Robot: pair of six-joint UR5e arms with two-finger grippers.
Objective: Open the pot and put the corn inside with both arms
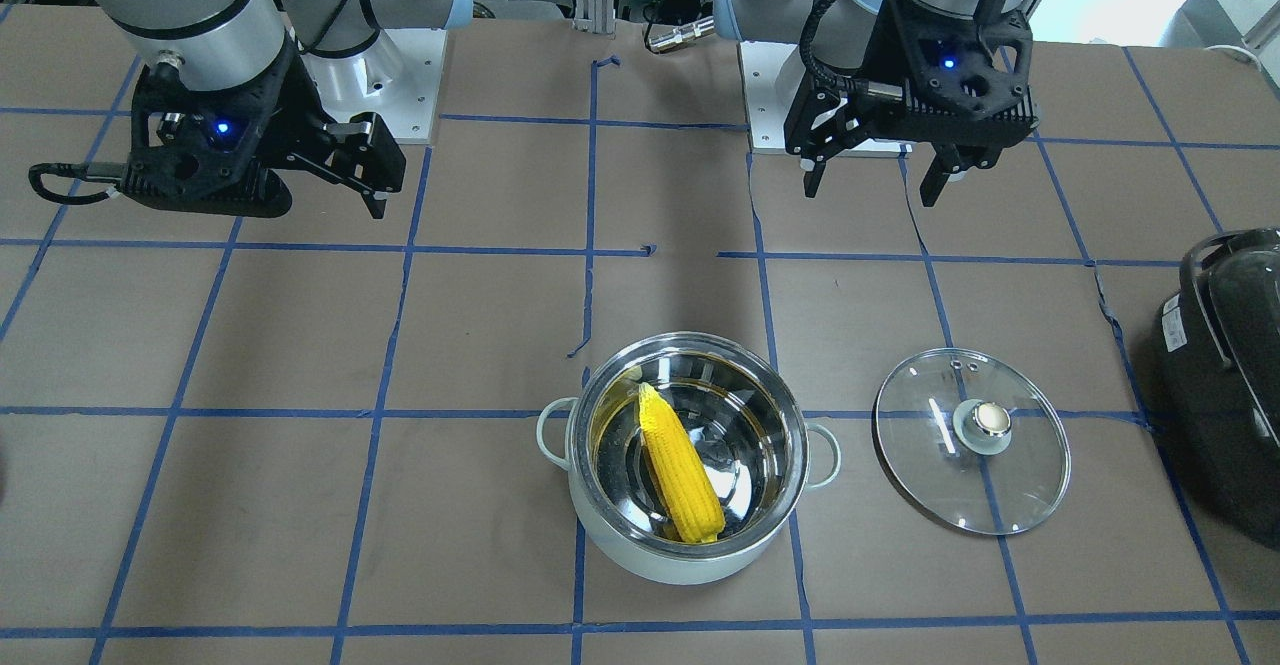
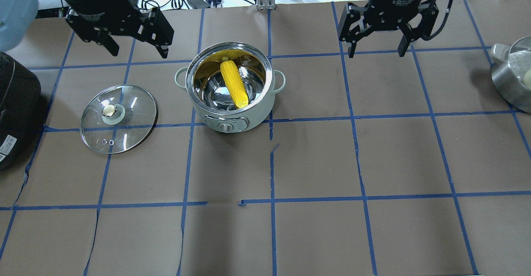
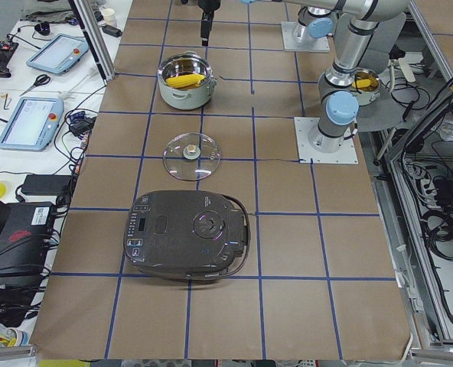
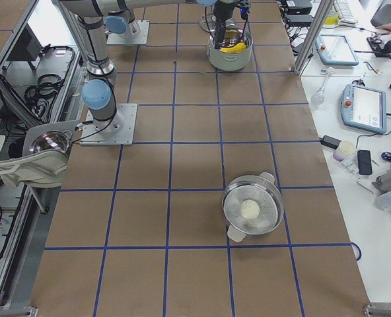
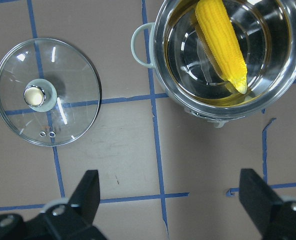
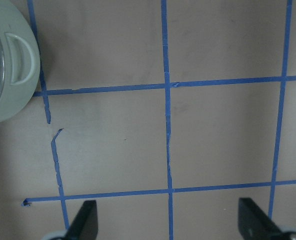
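We judge the task approx. done: the corn (image 2: 234,84) lies inside the open pot (image 2: 232,118), the lid (image 2: 119,118) rests knob-up on the tabletop (image 2: 315,159) beside the pot, and beyond the pot the left gripper (image 2: 139,52) & right gripper (image 2: 376,52) hang spread wide, empty.

The brown table (image 2: 373,155) carries the pot (image 2: 259,112), its lid (image 2: 124,122) beside it, a black appliance (image 2: 16,106) and a steel pan (image 2: 512,85).

corn (image 2: 234,84) in pot (image 2: 257,116), upper centre of overhead view | lid (image 2: 124,118) flat on desk (image 2: 373,155), left of pot | cooker (image 2: 16,101) at left edge
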